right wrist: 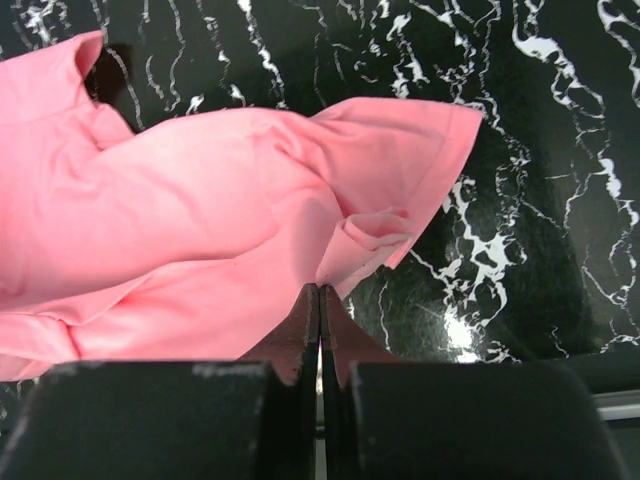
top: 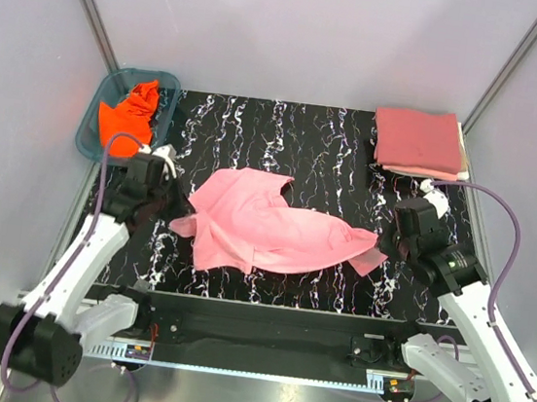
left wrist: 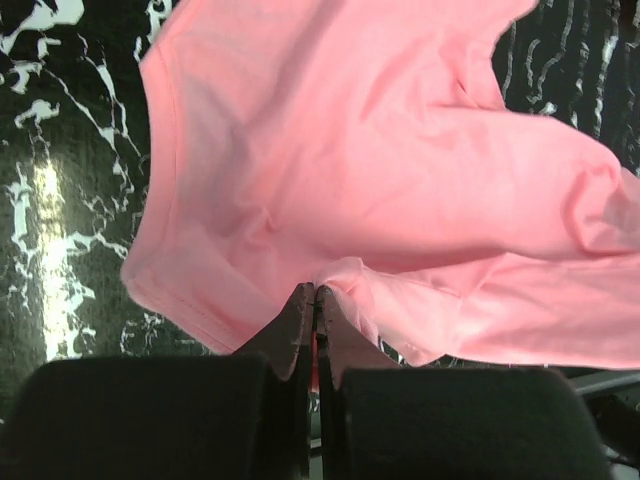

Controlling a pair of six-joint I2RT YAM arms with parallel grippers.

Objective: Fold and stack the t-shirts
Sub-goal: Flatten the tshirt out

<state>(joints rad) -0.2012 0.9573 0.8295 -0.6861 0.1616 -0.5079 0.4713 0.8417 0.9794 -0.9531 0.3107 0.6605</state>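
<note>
Left pincer (left wrist: 316,300) and right pincer (right wrist: 320,298) are both clamped shut on opposite edges of the light pink t-shirt (top: 265,225), which lies rumpled mid-surface (top: 335,141). Orange t-shirt (top: 130,115) is in the teal basket (top: 89,132) at far left. Rose-red t-shirt (top: 418,138) sits folded at the far right corner.
</note>
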